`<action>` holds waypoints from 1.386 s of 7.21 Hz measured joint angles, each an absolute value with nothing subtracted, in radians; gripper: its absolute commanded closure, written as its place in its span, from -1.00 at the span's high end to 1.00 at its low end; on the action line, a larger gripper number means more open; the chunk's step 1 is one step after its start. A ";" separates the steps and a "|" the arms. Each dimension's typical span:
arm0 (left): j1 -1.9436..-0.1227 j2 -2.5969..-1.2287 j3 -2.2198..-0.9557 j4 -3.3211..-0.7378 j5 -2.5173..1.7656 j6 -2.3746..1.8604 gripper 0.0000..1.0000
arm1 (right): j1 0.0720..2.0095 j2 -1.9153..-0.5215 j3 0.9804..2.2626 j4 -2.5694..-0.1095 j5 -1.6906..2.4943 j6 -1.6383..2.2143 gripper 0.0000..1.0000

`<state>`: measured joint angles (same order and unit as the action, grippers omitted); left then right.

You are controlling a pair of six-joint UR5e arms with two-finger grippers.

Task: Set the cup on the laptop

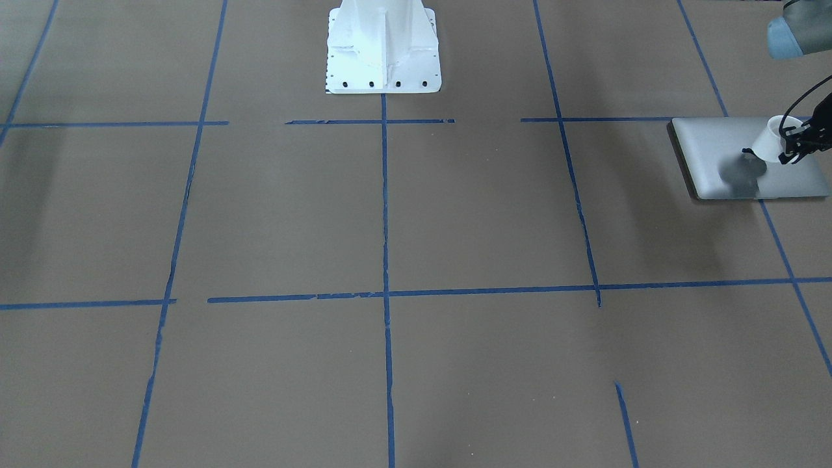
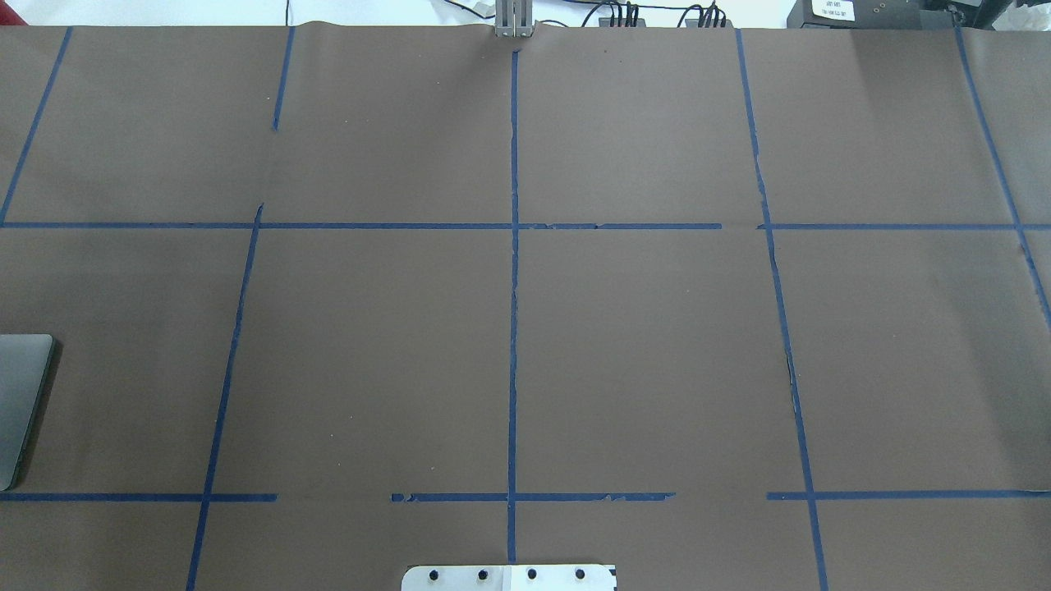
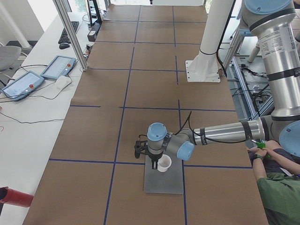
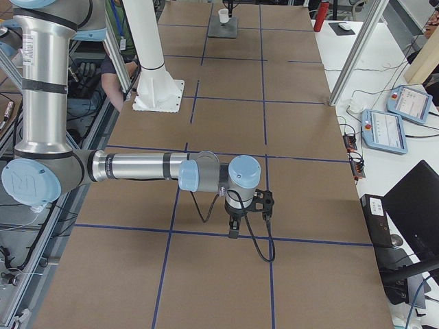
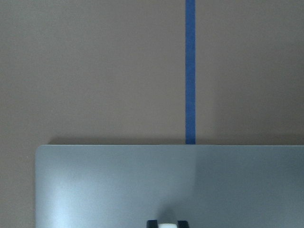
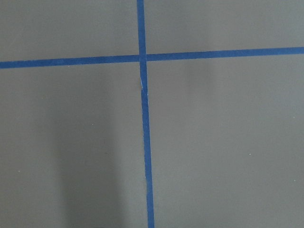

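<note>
- Left pincer [image 1: 792,144] is clamped on the rim of the small white cup [image 1: 770,142], gripping one side only.
- Directly beneath the pincer lies the closed silver laptop [image 1: 708,149]. The cup's shadow falls on its lid. Whether the cup's base touches the lid cannot be told.
- If you let go with the base off the lid, the cup could drop, tip and roll off.
- If you push down too far, the cup would press hard into the lid.
- Because the grip is one-sided, a finger dragging the rim on release could topple the cup.
- Right pincer [image 4: 236,226] hangs over bare table, well apart from the left pincer. Whether it is open or closed cannot be told.
</note>
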<state>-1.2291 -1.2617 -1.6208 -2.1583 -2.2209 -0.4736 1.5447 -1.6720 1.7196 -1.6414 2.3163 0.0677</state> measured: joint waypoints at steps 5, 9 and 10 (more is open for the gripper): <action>-1.227 -1.286 -1.594 -2.159 -2.267 -0.493 0.92 | 1.545 -1.672 1.720 -1.641 2.316 0.068 1.00; -1.226 -1.304 -1.571 -2.194 -2.274 -0.486 1.00 | 1.545 -1.672 1.720 -1.641 2.316 0.068 1.00; -1.228 -1.306 -1.587 -2.191 -2.297 -0.483 1.00 | 1.545 -1.672 1.720 -1.641 2.316 0.068 1.00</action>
